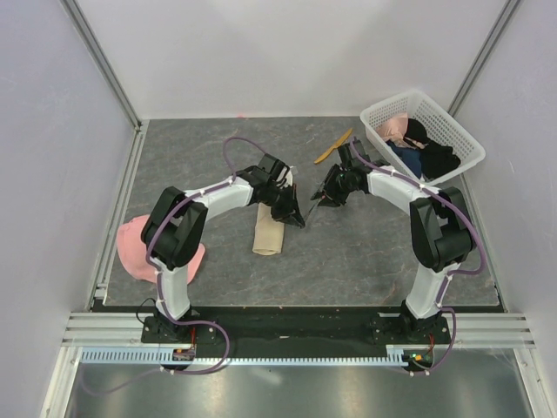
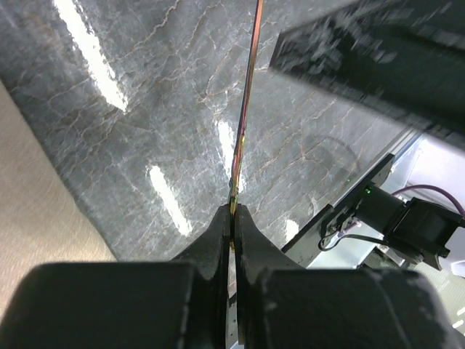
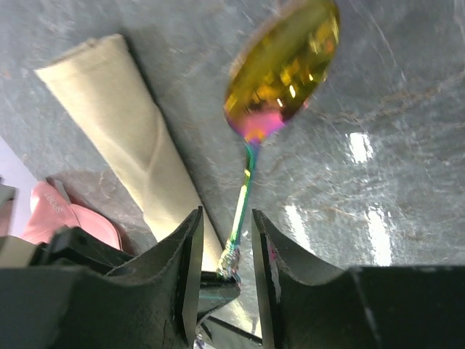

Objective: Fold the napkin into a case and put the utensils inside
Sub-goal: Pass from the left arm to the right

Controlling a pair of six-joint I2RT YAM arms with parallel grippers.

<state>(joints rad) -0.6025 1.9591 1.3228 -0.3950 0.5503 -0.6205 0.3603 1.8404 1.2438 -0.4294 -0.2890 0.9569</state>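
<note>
Napkin (image 1: 268,233): folded narrow strip, mid-table, 8 o'clock of left gripper (image 2: 234,212).
Left gripper: clamped on spoon (image 3: 287,65) handle end.
Right gripper (image 3: 226,216): fingers parted astride that handle.
Knife (image 1: 334,146): 1 o'clock of table centre, beside basket (image 1: 376,132).

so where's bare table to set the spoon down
Bare: the near stretch between the napkin and the right arm, and the far-left corner beyond the left arm. Crowded: centre, where the left gripper and right gripper meet at the spoon, and far right by the knife and basket.
</note>
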